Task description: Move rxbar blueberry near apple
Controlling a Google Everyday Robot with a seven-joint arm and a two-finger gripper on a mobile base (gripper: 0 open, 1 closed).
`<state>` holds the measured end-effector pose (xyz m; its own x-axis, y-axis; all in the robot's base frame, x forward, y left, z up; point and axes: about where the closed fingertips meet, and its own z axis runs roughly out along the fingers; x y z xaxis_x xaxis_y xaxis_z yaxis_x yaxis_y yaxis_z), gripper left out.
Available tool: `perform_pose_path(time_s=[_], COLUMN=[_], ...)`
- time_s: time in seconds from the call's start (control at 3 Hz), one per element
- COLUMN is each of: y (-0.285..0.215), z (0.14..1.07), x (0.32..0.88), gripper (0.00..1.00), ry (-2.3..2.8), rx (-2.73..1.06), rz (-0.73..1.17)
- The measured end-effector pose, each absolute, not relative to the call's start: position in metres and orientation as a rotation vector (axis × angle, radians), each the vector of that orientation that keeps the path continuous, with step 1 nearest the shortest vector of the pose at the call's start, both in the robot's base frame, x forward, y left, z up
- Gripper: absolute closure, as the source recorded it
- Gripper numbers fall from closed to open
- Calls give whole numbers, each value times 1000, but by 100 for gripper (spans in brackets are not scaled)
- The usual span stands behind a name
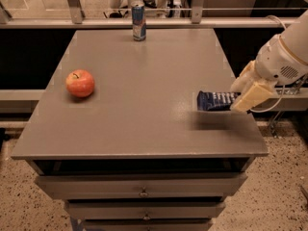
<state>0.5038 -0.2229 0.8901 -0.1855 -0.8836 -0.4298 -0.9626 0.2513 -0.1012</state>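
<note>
Speckled flooring (281, 196) surrounds a grey table (144, 66) that has drawers (120, 186) stacked under its top. At about 9 o'clock from the table's centre, the apple (80, 83) sits upright with its stem up, near the left edge. At 12 o'clock, close to the far edge, a blue-and-silver can (138, 14) stands upright, well apart from the apple. At roughly 4 o'clock, near the right edge, the rxbar blueberry (215, 100) lies nearly level, with a soft shadow on the table just below it. It is well apart from the apple, across the table. The gripper (245, 94) reaches in from 3 o'clock on a white arm (284, 57). Its cream fingers (251, 97) are closed on the bar's right end.
</note>
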Motion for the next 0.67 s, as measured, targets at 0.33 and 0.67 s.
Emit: perform_pose_path(time_s=[0.33, 0.67], y=[-206, -166], z=[897, 910], x=[514, 543], gripper=[100, 100], ry=[2113, 2059], rx=[-1648, -1633], rz=[297, 343])
